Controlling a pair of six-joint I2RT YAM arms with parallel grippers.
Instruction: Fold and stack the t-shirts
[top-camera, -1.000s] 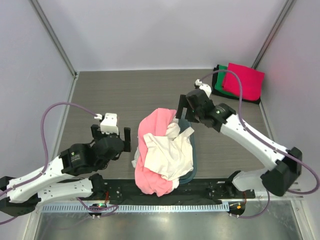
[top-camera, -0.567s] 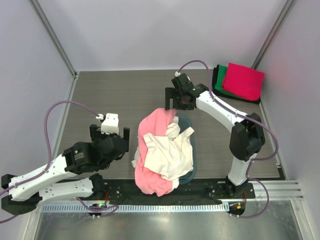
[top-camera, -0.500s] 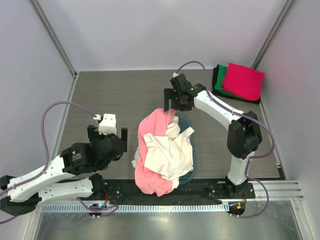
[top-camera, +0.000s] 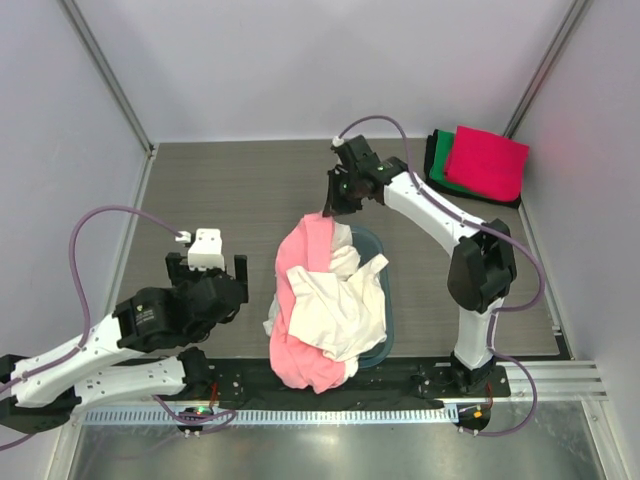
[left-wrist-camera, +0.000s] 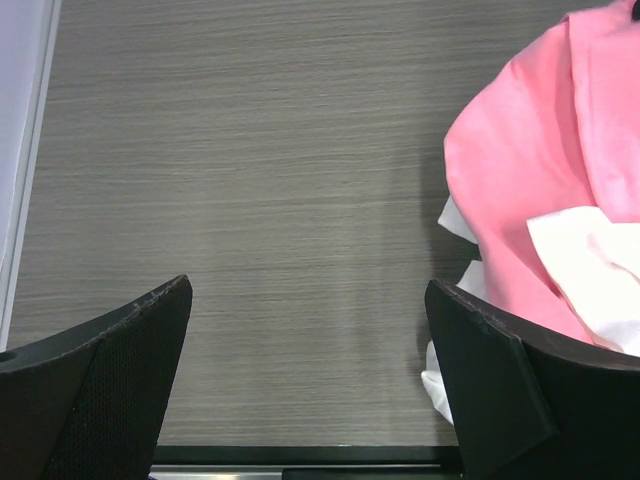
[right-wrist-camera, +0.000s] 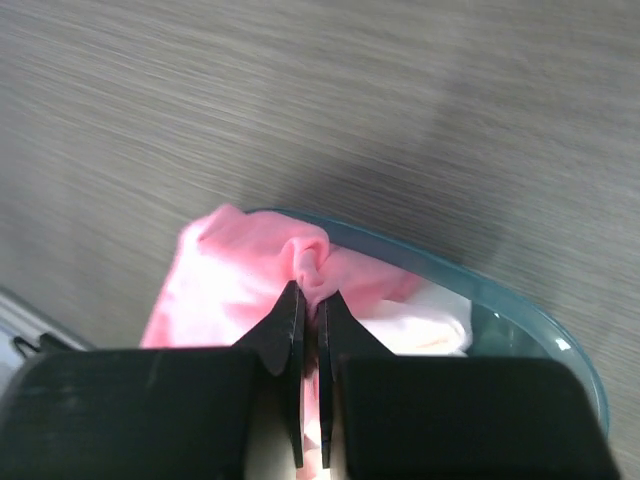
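The grey wood-grain tabletop (top-camera: 230, 190) carries a teal-blue tub (top-camera: 388, 318) just toward 6 o'clock of its middle, heaped with a salmon pink t-shirt (top-camera: 305, 255) and cream t-shirts (top-camera: 340, 305). At 2 o'clock lies a folded stack: a magenta t-shirt (top-camera: 487, 160) over a green t-shirt (top-camera: 441, 162) over a black t-shirt (top-camera: 431, 150).

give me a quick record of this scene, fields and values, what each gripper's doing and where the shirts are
right gripper: shut on pink shirt, pinching its far edge
left gripper: open, over the table, holding nothing
white shirt: crumpled on the pink one, over the tub
folded pile: magenta shirt on green shirt, far right corner
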